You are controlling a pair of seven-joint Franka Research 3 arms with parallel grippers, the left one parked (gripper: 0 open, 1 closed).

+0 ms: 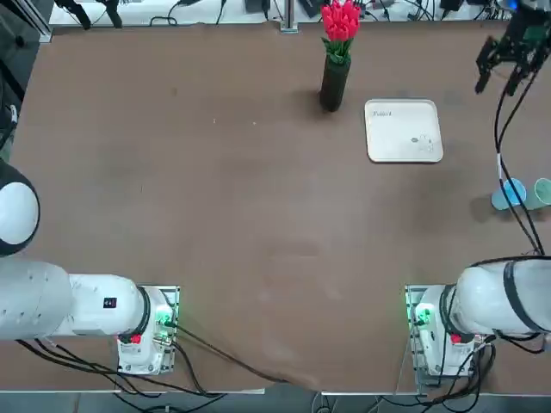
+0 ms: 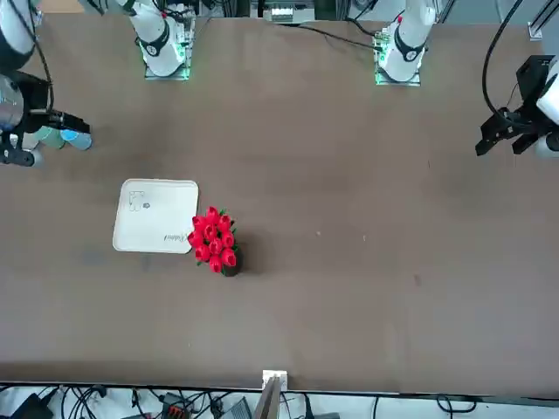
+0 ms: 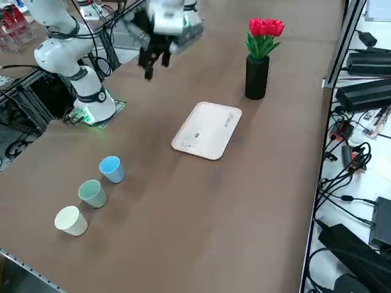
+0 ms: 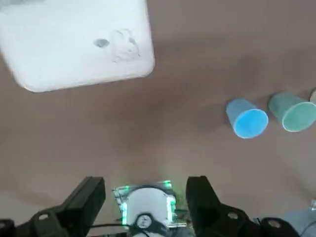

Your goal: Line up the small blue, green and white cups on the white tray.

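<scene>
Step in hand: we judge this to be the approach to the first cup; nothing is on the white tray (image 1: 403, 151) yet, so the whole line-up remains to do.
Right gripper (image 3: 154, 61): it hangs high above the table with its black fingers (image 4: 84, 200) spread wide and nothing between them.
Blue cup (image 3: 112, 169): it stands upright on the table near the robot's right-hand edge, the closest of the three to the tray, and well apart from it.
Green cup (image 3: 93, 193): just beside the blue one, further along the same edge and away from the tray.
White cup (image 3: 71, 220): last in the row, nearest the table's corner on that side; the overhead view cuts it off, so we rely on the side view for it.
Tray: bare, lying flat towards the far edge of the table, beside the dark vase (image 1: 335, 84) of red flowers.
Which to take first: we would start with the blue cup, since reaching it does not mean passing over the others.
How to grip: we should come straight down, centre the open jaws over the rim and close gently, as these light plastic cups look easy to tip or squash.
Clearance: the cups stand close together, so we keep the fingers crosswise to the row.
Placing: we set it near one tray edge, leaving room for two more, and keep clear of the vase.
</scene>
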